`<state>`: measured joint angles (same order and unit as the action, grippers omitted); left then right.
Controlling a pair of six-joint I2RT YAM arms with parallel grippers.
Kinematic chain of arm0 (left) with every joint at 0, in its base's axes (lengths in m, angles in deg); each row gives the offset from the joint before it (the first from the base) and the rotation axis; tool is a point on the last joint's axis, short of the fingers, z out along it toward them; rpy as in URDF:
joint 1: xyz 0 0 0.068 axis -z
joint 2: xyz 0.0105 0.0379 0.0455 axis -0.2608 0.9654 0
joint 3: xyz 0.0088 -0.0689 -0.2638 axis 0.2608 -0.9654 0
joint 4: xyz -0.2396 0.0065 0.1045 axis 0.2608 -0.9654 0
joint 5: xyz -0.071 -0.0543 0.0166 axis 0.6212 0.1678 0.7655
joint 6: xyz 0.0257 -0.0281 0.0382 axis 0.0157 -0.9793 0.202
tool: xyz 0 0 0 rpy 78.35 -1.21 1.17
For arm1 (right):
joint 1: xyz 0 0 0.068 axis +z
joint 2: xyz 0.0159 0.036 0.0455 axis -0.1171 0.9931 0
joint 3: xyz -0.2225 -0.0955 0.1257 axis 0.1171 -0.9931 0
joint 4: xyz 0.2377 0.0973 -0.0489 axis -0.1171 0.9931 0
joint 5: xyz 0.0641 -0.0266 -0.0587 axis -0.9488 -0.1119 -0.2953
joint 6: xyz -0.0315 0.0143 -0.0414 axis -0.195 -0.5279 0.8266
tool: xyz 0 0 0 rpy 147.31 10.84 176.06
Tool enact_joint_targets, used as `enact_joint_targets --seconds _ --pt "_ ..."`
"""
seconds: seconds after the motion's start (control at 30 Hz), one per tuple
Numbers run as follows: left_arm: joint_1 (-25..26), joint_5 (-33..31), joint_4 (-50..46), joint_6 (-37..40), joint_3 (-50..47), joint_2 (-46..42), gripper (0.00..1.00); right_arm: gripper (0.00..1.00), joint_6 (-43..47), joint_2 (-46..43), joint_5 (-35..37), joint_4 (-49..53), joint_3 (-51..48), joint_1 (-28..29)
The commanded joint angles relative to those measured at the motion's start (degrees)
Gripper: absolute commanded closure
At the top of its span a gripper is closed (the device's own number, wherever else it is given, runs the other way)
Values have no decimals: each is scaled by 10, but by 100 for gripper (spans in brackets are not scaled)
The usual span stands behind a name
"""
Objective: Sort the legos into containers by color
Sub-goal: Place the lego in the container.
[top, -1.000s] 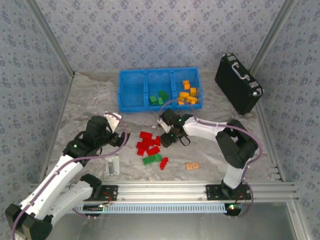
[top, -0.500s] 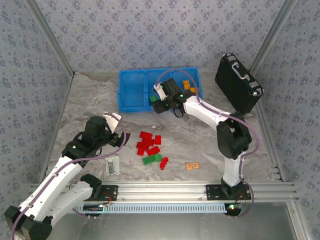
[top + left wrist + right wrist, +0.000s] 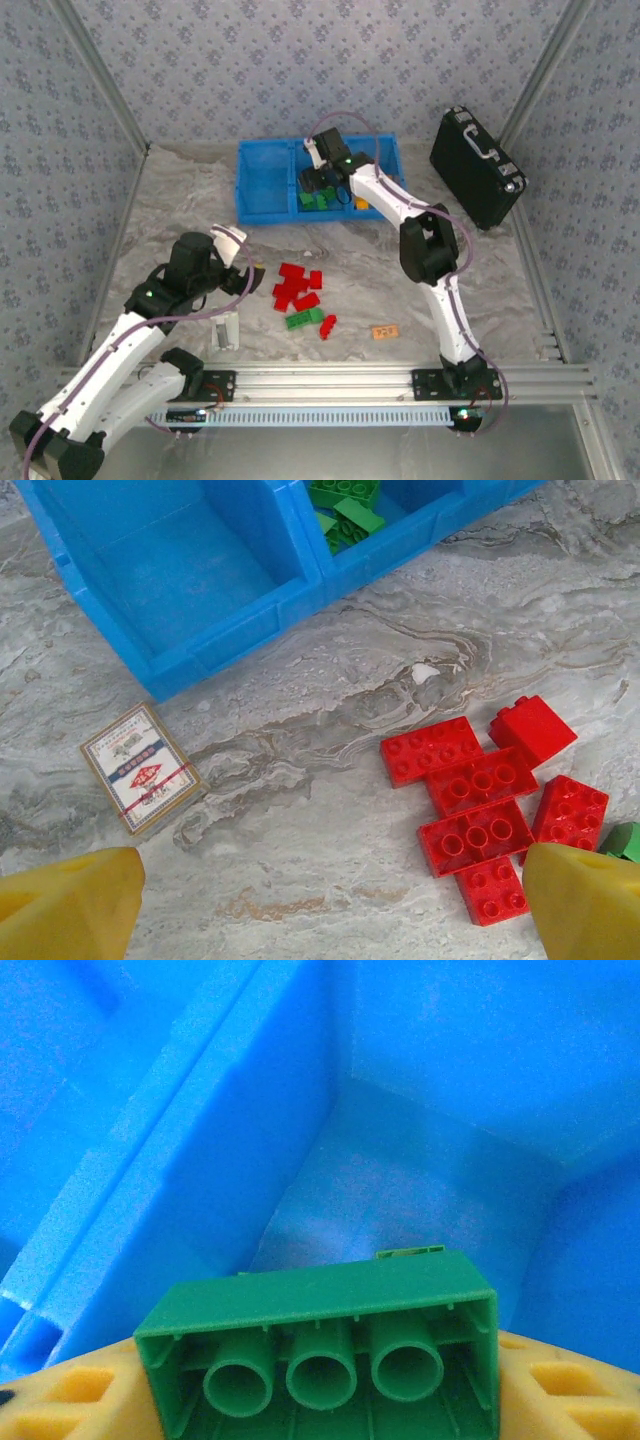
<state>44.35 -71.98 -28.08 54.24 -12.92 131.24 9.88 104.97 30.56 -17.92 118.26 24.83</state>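
My right gripper [image 3: 316, 186] reaches into the middle compartment of the blue tray [image 3: 262, 188]. It is shut on a green lego [image 3: 320, 1345], hollow underside toward the camera, between its yellow fingers [image 3: 565, 1385]. Other green legos [image 3: 318, 201] lie in that compartment, and orange-yellow ones [image 3: 362, 203] in the right one. The left compartment [image 3: 185, 575] holds nothing. Several red legos [image 3: 297, 285] lie mid-table, with a green lego [image 3: 303, 319] and a small red one [image 3: 327, 326] nearer me. My left gripper [image 3: 236, 276] hangs open just left of the red legos [image 3: 480, 795].
A black hard case [image 3: 478, 167] leans at the back right. A pale-orange tag [image 3: 384, 331] lies near the front, and a grey-white bracket [image 3: 226, 328] at front left. A small printed card [image 3: 140, 767] lies on the table before the tray's left compartment.
My right arm has swung from the pile of legos up to the tray's middle compartment, carrying the green lego. The left arm has barely moved.
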Motion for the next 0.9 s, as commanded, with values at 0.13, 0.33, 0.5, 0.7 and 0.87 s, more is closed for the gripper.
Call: enact_joint_targets --seconds 0.13,0.33,0.5,0.7,0.87 --pt "-4 32 7 9 2 22 2 27 -6 33 -3 41 63 -6" --pt "91 137 0 28 -31 41 0 19 -8 28 -16 42 64 -14" --pt "227 52 -39 45 -12 141 4 17 -12 11 -35 31 58 -18" --pt "309 -15 -28 48 -1 200 5 16 -4 -59 -47 0 -13 -19" --pt "325 -23 -25 36 18 233 9 16 6 -134 -49 -26 -110 -19"
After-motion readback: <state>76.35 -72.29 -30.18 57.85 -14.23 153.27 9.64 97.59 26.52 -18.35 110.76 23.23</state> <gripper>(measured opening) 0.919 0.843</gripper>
